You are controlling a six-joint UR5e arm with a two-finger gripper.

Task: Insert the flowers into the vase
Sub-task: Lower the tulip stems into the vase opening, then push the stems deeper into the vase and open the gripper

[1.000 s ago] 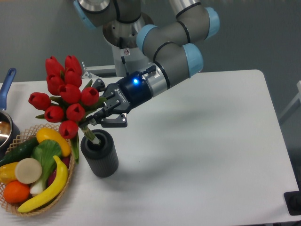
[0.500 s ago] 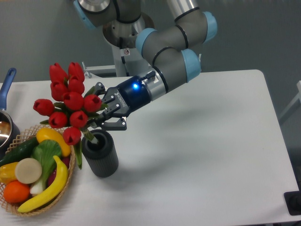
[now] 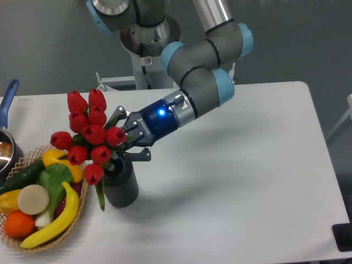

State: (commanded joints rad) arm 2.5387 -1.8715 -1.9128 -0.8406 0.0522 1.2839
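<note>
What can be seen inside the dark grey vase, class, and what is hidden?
The green stems of the red flowers enter the opening of the vase, with the gripper right above its rim. How deep the stems reach is hidden by the wall, the blooms and the fingers.

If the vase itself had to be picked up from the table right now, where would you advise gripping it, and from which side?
Grip the vase across its ribbed cylindrical wall, probably low down and from the right: it stands upright, the tulips and gripper crowd its rim, and the basket sits close on its left.
</note>
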